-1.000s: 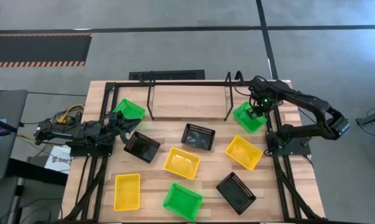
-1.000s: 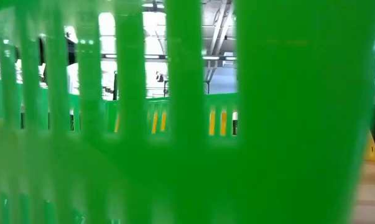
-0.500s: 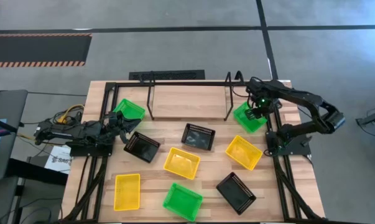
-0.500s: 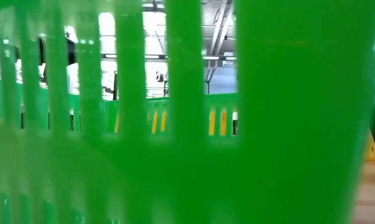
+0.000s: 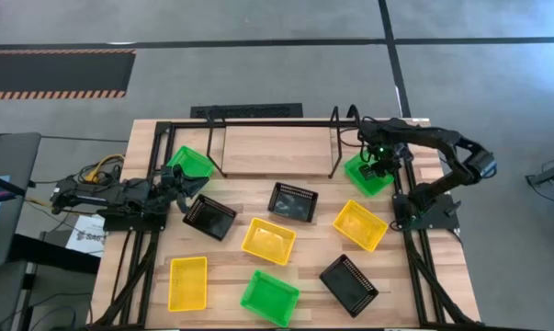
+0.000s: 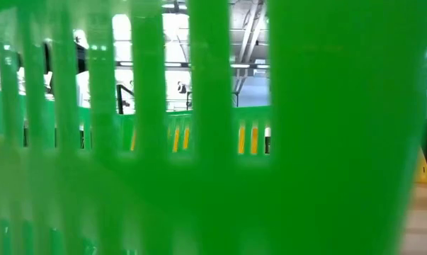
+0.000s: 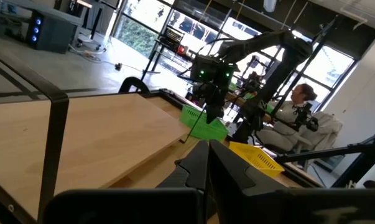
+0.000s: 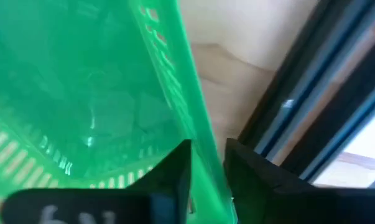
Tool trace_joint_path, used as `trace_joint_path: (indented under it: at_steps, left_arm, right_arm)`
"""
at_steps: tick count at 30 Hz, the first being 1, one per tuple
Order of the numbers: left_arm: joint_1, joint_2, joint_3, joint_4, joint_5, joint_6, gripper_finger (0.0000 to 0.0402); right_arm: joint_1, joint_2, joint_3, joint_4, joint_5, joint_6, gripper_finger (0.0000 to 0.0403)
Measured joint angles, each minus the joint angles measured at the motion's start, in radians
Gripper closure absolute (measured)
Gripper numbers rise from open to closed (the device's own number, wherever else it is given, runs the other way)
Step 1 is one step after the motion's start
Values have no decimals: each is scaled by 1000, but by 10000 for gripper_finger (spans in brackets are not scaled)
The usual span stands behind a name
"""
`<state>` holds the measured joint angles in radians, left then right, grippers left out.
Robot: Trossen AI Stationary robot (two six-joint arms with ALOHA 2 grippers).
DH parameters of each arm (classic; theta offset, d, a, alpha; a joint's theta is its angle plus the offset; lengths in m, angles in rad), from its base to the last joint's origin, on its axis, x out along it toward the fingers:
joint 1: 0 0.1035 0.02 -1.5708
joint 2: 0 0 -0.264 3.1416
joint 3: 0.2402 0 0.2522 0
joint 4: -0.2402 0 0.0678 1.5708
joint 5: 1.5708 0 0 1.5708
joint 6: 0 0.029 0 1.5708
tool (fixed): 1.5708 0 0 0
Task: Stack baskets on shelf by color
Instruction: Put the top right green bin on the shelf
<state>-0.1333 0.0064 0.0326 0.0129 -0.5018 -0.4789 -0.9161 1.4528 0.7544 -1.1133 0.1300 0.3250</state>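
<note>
- Resting at the table's left edge, the left gripper [image 5: 177, 181] is held raised beside a green basket [image 5: 192, 163] near the left end of the shelf [image 5: 272, 150]; whether its fingers are apart or closed cannot be told from these views.
- Just right of that gripper sits a black basket [image 5: 209, 217], empty and turned at an angle.
- Near the front edge on the left, a yellow basket [image 5: 187, 282] lies square to the table [image 5: 143, 138].
- A second green basket [image 5: 269, 296] sits at the front centre, right against the low camera, filling that view with its slotted wall [image 6: 199, 142].
- Mid-table, a second yellow basket [image 5: 268, 240] lies just behind it, with a second black basket [image 5: 293, 201] farther back, near the shelf's front edge.
- The shelf stands at the back of the table, its plank bare between the wire loops.
- Front right of centre, a third black basket [image 5: 349, 284] sits tilted on its corner line; a third yellow basket [image 5: 360, 224] lies behind it.
- At the shelf's right end, the right gripper [image 5: 379, 165] is over the third green basket [image 5: 367, 174], which sits just beside the shelf's right loop.
- In the right wrist view its two fingers [image 8: 175, 171] stand on either side of the basket's rim [image 8: 187, 118], closed down to a narrow gap with the wall between them.
</note>
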Motion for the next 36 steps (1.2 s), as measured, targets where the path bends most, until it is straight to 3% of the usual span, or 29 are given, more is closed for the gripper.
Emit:
trace_joint_path:
  at_steps: [6,14,23,30,36]
  left_arm:
    - [0,0,0,0,0,0,401]
    - [0,0,0,0,-1,0,401]
    - [0,0,0,0,-2,0,401]
    - [0,0,0,0,-2,0,401]
    - [0,0,0,0,-2,0,401]
  right_arm:
    - [-5,-64,1,-33,25,-3,388]
    - [2,-275,37,-193,41,70,394]
    - [147,-565,341,-279,32,252,396]
    - [331,-622,635,-82,36,322,397]
    - [475,-520,750,199,55,253,398]
